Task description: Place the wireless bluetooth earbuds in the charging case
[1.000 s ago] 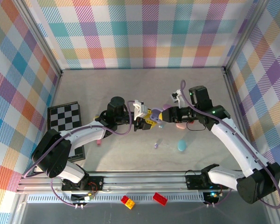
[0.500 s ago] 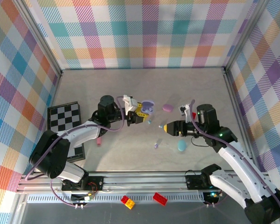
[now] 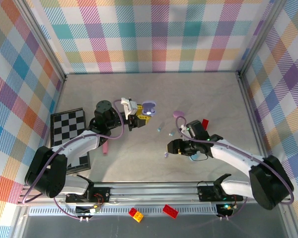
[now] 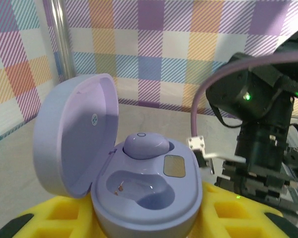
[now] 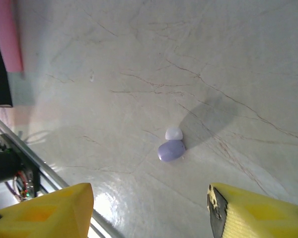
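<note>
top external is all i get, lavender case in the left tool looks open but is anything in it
Observer: Left wrist view: the lavender case has its lid up, and one seated lavender bud sits in the far socket. The near socket is empty.
Operator: ok and whats under the right tool
Observer: Right wrist view: the right tool is open above a loose lavender bud lying on the table, not touching it.

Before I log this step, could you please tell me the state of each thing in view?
lavender case: lid open, clamped in the left gripper.
seated earbud: in its slot; the other slot empty.
loose earbud: lying on the table.
right gripper: open above the loose earbud.
pink case: on the table, apparently closed.
</note>
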